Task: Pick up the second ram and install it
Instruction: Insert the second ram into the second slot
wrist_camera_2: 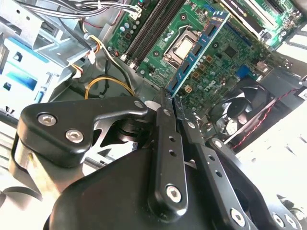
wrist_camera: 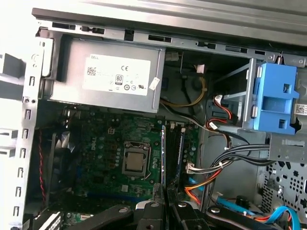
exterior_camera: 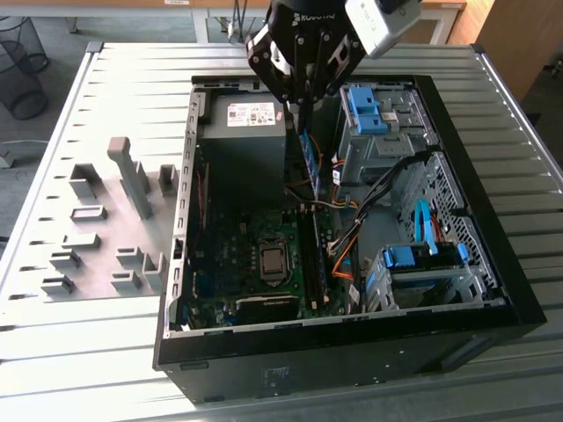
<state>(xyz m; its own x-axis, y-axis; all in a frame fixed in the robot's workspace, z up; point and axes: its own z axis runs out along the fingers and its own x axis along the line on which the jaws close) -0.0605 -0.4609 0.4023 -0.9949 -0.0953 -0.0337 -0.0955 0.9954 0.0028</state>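
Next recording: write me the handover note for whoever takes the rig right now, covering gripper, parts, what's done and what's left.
Gripper: shut on the second ram, a long thin blue circuit-board stick with black chips, gripped by one end.

Position: in the exterior view the stick hangs edge-down above the open black computer case, beside the grey power supply box.

Done: the stick is picked up and carried over the green motherboard.

Left: it is not yet seated in the long black memory slots; whether it is lined up I cannot tell.

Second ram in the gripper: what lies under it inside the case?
The gripper holds the second ram edge-down above the motherboard, beside the CPU socket and memory slots. The ram's upper end is covered by the fingers.
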